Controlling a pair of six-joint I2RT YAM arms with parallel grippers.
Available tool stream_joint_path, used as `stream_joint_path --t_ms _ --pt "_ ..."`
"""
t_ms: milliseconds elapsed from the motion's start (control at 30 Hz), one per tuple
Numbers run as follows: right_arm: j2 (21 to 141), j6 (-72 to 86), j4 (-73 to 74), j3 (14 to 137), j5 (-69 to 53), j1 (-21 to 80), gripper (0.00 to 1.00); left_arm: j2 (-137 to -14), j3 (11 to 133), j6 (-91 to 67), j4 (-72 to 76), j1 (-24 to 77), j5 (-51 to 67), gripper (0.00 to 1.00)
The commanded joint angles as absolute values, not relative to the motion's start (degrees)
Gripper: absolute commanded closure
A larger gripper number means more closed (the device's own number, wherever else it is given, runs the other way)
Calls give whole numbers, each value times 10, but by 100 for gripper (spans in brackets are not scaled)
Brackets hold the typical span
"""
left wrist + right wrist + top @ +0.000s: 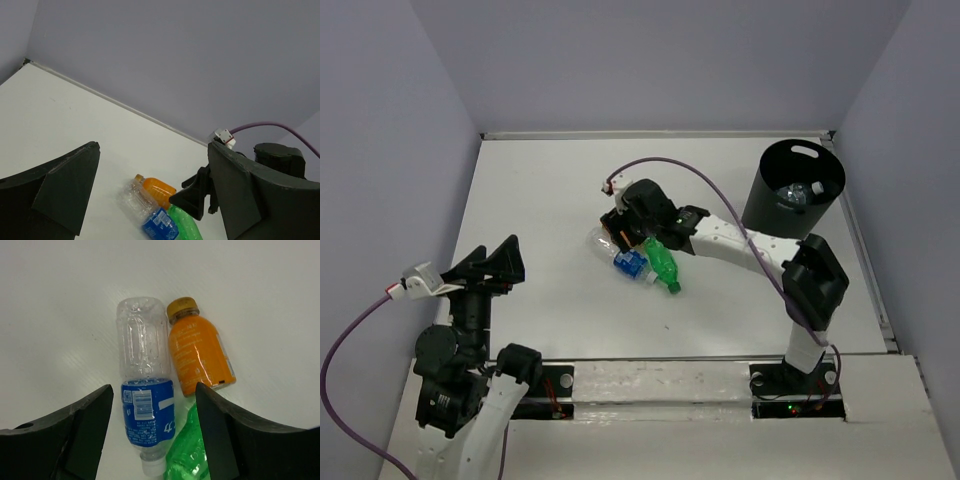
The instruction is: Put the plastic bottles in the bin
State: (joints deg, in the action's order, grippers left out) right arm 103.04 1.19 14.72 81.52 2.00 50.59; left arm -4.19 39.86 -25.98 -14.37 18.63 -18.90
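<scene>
Mid-surface (540,200), three plastic bottles lie on their sides in a tight cluster: clear bottle with blue label (142,352), orange bottle (197,357) just beside it with its cap pointing the opposite way, green bottle (187,450) angled in at the clear one's white-cap end, touching it. The right arm (750,245) reaches in from the right. The right jaws are spread wide over the cluster, and in the wrist view the labelled bottle sits between the two fingers; they hold nothing, and contact can't be told. The left jaws are up off the surface at the near left, also spread wide and empty, aimed toward the cluster. The black bin (770,205) stands upright at the far right, well apart from the cluster, slot handle in its far rim, with clear bottles (798,192) visible inside.
</scene>
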Motion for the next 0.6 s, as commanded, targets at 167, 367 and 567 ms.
stream_joint_path --t_ms 167,367,567 --pt "1162 -49 264 985 30 539 29 -54 396 -250 -118 184 -189 1" --pt "1217 -55 273 1024 42 557 29 -52 396 -251 -118 184 -188 1" --pt "1255 -60 281 1047 55 563 28 -54 396 -250 -117 184 -187 1"
